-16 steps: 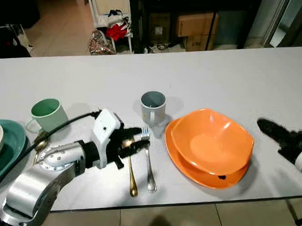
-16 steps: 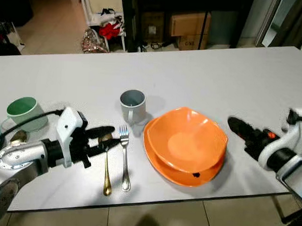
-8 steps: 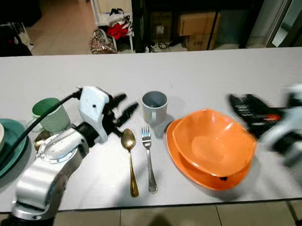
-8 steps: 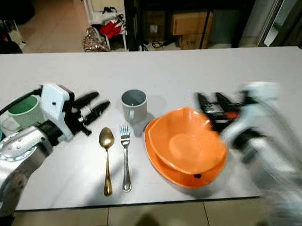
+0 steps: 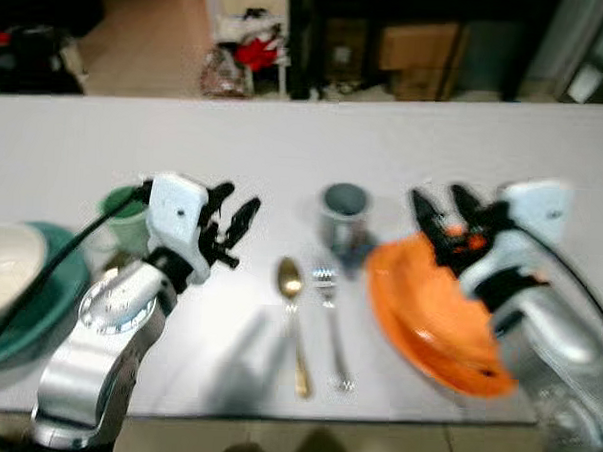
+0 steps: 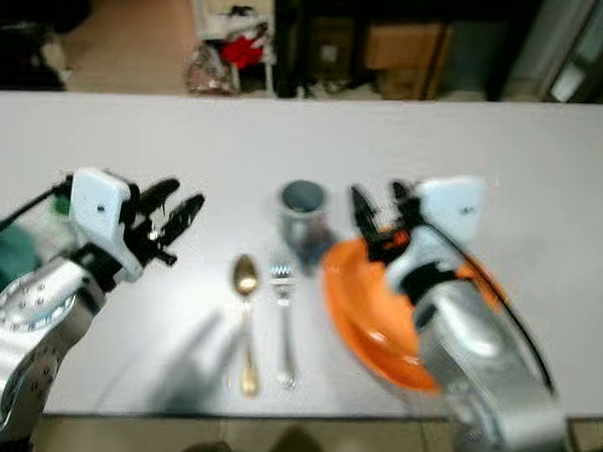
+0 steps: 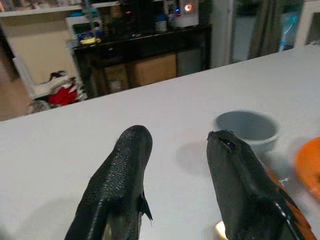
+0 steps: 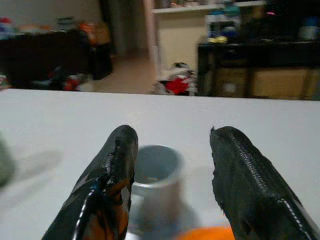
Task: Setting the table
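A gold spoon [image 5: 293,321] and a silver fork [image 5: 333,327] lie side by side on the white table [image 5: 285,145]. Behind them stands a grey mug [image 5: 344,210]. An orange bowl on an orange plate [image 5: 428,317] sits to their right. My left gripper [image 5: 234,223] is open and empty, raised between the green mug [image 5: 122,210] and the spoon. My right gripper [image 5: 440,214] is open and empty above the orange bowl's far edge, pointing at the grey mug [image 8: 155,172]. The left wrist view also shows the grey mug [image 7: 247,127] beyond the left gripper [image 7: 177,135].
A teal plate [image 5: 48,300] carrying a white bowl [image 5: 4,273] sits at the table's left edge. Beyond the far edge are a dark shelf with cardboard boxes [image 5: 419,46] and a white rack with red cloth [image 5: 254,49]. The eye views are blurred.
My left gripper let go of the spoon, lifted off and drew back toward the green mug. My right arm swung in from the right, over the orange bowl. The camera shifted.
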`<state>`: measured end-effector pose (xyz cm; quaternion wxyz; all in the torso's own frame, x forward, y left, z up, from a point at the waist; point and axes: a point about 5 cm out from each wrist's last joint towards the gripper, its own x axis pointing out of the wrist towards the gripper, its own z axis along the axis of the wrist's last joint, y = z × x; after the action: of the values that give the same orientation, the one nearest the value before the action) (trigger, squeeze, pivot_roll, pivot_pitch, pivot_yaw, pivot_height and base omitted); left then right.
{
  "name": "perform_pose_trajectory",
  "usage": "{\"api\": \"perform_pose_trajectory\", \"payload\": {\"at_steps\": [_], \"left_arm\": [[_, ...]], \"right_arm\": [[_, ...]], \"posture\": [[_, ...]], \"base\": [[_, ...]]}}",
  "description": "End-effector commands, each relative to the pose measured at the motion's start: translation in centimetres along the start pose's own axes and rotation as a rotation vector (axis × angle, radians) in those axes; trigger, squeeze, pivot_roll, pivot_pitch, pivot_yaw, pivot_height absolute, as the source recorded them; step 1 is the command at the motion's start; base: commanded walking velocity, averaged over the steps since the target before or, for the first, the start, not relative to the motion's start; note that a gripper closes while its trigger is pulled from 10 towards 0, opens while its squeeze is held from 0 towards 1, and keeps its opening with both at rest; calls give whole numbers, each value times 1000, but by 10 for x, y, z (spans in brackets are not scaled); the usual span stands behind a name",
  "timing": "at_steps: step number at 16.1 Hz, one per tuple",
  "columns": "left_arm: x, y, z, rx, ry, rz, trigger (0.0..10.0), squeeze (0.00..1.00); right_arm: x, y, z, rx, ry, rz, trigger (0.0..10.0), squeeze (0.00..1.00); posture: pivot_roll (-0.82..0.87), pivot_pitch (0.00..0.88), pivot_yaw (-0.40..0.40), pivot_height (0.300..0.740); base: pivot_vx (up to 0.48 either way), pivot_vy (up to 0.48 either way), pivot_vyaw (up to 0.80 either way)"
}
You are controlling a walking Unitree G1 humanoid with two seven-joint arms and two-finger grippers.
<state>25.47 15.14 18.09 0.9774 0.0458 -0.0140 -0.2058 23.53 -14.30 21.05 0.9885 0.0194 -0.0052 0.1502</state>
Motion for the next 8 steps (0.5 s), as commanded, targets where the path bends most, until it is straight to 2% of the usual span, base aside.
{"api": "perform_pose_trajectory", "payload": {"at_steps": [1,5,8], "left_arm": [[-1,1,5,20,-16,8,10000,0],[0,1,3,27,-12,6,10000,0],[0,3,4,34,-12,8,10000,0]], "right_arm": [[-1,1,-1,-28,-14,-2,10000,0],[0,3,-3,-86,-16,24,10000,0],[1,3,-6,-83,-1,44,10000,0]], "posture": [[62,0,57,740],[64,0,57,740],[68,0,56,740]], "base": [[0,360,0],[0,355,0],[0,358,0]]}}
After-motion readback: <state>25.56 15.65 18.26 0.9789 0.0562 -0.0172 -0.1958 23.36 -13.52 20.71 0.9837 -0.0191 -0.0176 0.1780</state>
